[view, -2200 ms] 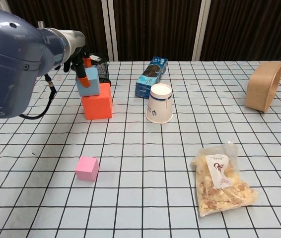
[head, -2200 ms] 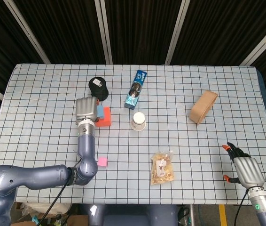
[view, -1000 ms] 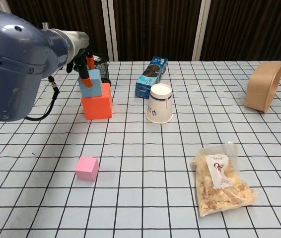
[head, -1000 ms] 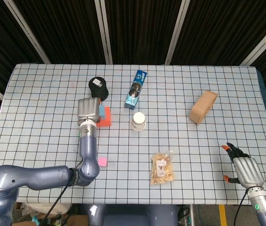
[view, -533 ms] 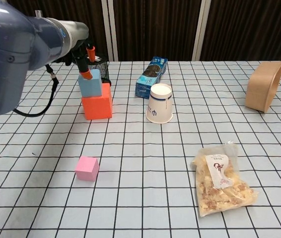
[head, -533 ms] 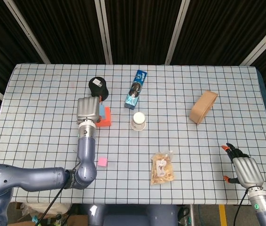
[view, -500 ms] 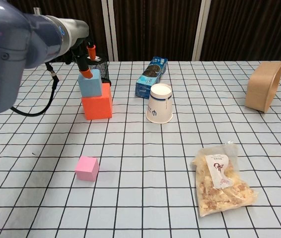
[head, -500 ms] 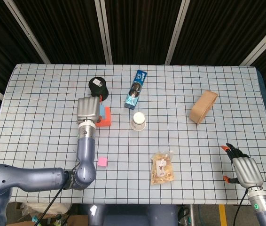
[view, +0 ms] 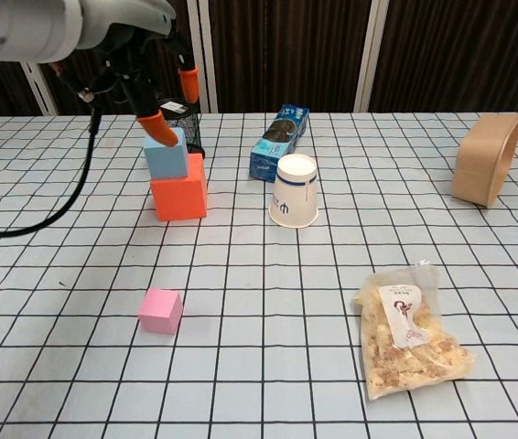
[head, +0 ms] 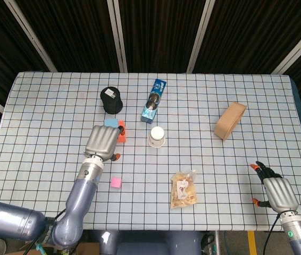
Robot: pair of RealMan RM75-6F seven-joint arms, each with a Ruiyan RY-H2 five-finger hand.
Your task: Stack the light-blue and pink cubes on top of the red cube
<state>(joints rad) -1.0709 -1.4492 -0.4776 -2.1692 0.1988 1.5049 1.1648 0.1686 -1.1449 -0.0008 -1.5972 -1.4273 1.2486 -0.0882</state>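
— Where have the cubes got to?

— The light-blue cube sits on top of the red cube, at about ten o'clock on the worktop. The pink cube lies alone on the cloth, well apart from that stack, towards seven o'clock.

— And the left hand?

— It hangs above the stack, its fingers spread and grasping nothing; one orange fingertip is just beside the top of the light-blue cube, though I can't tell whether it touches.

— The right hand?

— Down at four o'clock near the worktop's edge, fingers apart, nothing in them.

— What else is on there?

— A black cup at eleven o'clock behind the stack, a blue packet, an upturned paper cup near the middle, a brown bag at two o'clock, and a clear snack bag at five o'clock.
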